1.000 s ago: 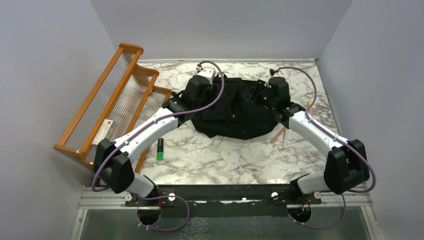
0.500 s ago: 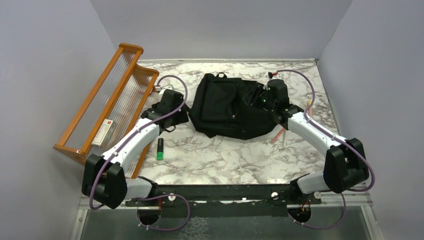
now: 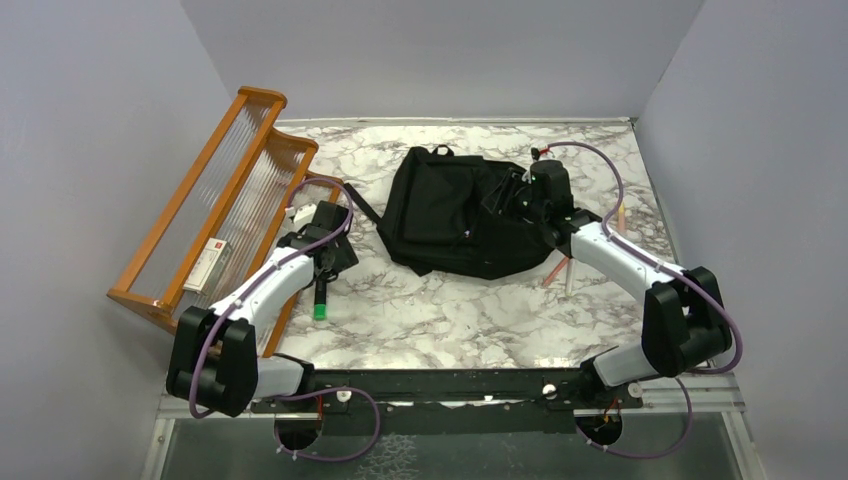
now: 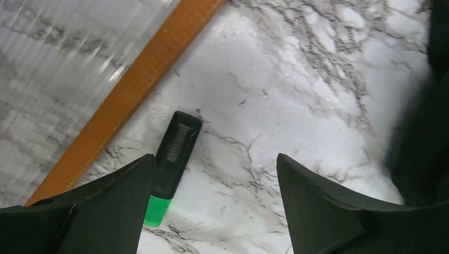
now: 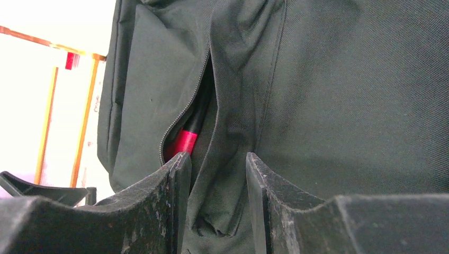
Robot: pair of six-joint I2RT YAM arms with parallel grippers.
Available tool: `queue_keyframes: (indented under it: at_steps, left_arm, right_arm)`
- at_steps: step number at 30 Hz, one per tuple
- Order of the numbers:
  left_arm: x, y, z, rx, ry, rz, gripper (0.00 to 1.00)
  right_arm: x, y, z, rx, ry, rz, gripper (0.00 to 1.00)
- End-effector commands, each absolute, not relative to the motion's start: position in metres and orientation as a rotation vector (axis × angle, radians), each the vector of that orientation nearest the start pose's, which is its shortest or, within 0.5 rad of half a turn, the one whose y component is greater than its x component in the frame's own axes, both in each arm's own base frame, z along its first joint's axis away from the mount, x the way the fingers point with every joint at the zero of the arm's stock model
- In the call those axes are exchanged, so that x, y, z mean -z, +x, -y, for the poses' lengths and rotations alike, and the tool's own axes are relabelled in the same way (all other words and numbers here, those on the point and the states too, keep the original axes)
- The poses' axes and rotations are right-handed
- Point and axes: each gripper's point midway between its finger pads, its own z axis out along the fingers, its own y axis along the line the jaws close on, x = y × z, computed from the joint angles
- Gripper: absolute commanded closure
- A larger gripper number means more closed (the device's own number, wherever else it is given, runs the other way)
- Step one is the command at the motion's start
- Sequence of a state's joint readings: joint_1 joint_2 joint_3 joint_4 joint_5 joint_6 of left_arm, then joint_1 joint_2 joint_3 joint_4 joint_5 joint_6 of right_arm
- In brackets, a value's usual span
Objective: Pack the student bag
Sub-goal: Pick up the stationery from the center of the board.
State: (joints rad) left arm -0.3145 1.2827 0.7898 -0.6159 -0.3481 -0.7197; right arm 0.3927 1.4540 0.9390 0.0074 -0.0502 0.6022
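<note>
Left hand (image 4: 214, 161) spread above a black-and-green plastic marker (image 4: 173, 153) on the marble table (image 4: 296, 79); right hand (image 5: 214, 159) pinching a fold of the black fabric backpack (image 5: 344, 79)

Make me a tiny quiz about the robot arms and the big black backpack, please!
1. True or false: the left gripper is shut on the green-and-black marker pen.
2. What peeks out of the zip opening of the black soft fabric backpack?
A. a red-and-black pen-like thing
B. a yellow banana
C. a blue cup
3. Which gripper has backpack fabric between its fingers?

Key
1. False. It is open, and the pen lies on the table beside one finger.
2. A.
3. The right gripper.
</note>
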Motion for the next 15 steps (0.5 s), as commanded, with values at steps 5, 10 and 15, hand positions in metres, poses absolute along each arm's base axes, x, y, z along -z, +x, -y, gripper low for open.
queue_keyframes:
  at_steps: [5, 10, 15]
  left_arm:
    - [-0.045, 0.247, 0.023, -0.216, -0.877, -2.454, 0.16]
    - [-0.027, 0.238, 0.024, -0.216, -0.894, -2.489, 0.16]
    - [-0.023, 0.237, 0.035, -0.147, -0.864, -2.541, 0.24]
  right_arm:
    - [-0.159, 0.392, -0.208, -0.711, 0.168, -2.121, 0.52]
    - [-0.16, 0.393, -0.208, -0.709, 0.169, -2.119, 0.52]
    - [-0.159, 0.392, -0.209, -0.713, 0.17, -2.123, 0.52]
